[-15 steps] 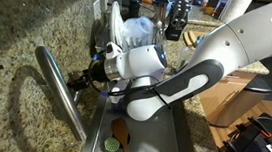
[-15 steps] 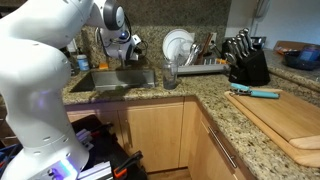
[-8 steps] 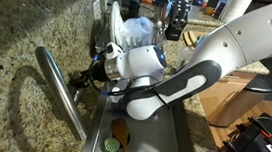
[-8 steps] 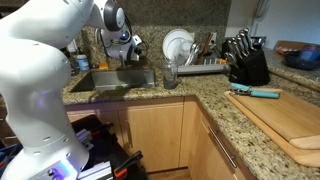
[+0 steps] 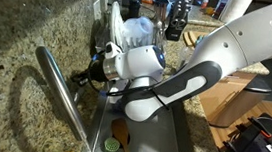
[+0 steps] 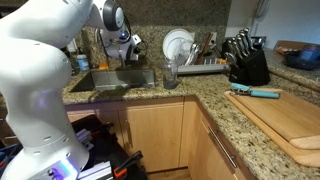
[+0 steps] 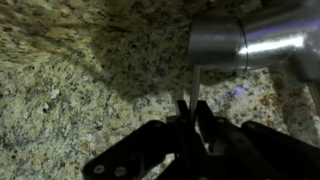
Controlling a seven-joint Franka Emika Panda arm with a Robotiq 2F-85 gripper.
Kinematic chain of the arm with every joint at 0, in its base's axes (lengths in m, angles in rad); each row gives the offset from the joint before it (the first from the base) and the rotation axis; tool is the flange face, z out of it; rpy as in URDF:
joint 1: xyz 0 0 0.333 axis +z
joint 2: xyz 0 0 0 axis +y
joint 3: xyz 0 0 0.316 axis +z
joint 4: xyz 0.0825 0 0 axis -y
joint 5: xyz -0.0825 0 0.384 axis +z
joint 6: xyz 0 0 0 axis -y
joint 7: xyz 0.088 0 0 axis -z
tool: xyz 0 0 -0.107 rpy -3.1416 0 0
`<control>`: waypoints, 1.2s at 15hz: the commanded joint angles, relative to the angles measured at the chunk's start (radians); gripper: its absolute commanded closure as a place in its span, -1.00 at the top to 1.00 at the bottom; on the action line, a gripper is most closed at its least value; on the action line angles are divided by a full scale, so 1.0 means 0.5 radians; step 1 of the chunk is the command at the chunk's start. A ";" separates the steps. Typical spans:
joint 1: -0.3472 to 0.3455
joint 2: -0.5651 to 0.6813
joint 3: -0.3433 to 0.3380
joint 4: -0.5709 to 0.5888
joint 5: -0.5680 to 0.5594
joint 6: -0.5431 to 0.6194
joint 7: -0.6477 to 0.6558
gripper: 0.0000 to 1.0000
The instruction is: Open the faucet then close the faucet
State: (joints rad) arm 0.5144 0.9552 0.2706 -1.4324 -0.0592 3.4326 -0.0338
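Note:
The faucet (image 5: 59, 94) is a long brushed-steel tube slanting over the granite counter in an exterior view. In the wrist view its thick steel body (image 7: 235, 40) fills the upper right, and a slim metal lever (image 7: 194, 85) hangs down from it. My gripper (image 7: 193, 112) is shut on that lever, with a dark finger pressed against each side of it. From outside, the gripper (image 5: 78, 79) sits right beside the spout's base, raised above the counter. In the exterior view across the kitchen the arm's wrist (image 6: 124, 42) hides the faucet.
The sink (image 6: 115, 80) lies below the arm, with a wooden spoon (image 5: 120, 135) and a green item (image 5: 108, 145) in it. A dish rack with plates (image 6: 180, 48), a glass (image 6: 170, 75), a knife block (image 6: 245, 60) and a cutting board (image 6: 290, 115) stand along the counter.
The jaws have closed onto the faucet's lever. The arm itself has barely moved.

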 commanded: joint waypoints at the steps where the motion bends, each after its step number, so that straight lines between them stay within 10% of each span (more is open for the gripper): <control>1: 0.224 -0.085 -0.445 -0.010 0.315 -0.106 0.058 -0.93; 8: 0.516 -0.097 -0.888 -0.104 0.599 -0.102 0.231 -0.93; 9: 0.548 -0.106 -0.926 -0.109 0.635 -0.107 0.275 -0.21; 10: 0.590 -0.070 -0.707 -0.014 0.557 -0.069 0.301 -0.68; 11: 0.614 -0.066 -0.754 -0.018 0.579 -0.080 0.305 -0.59; 12: 0.625 -0.069 -0.779 -0.018 0.587 -0.079 0.306 -0.45; 13: 0.627 -0.075 -0.796 -0.018 0.587 -0.079 0.306 0.18; 18: 0.499 -0.442 -0.598 -0.274 0.517 -0.159 0.295 0.93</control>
State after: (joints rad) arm 0.8168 0.8821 -0.0998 -1.4449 0.2261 3.3930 0.1204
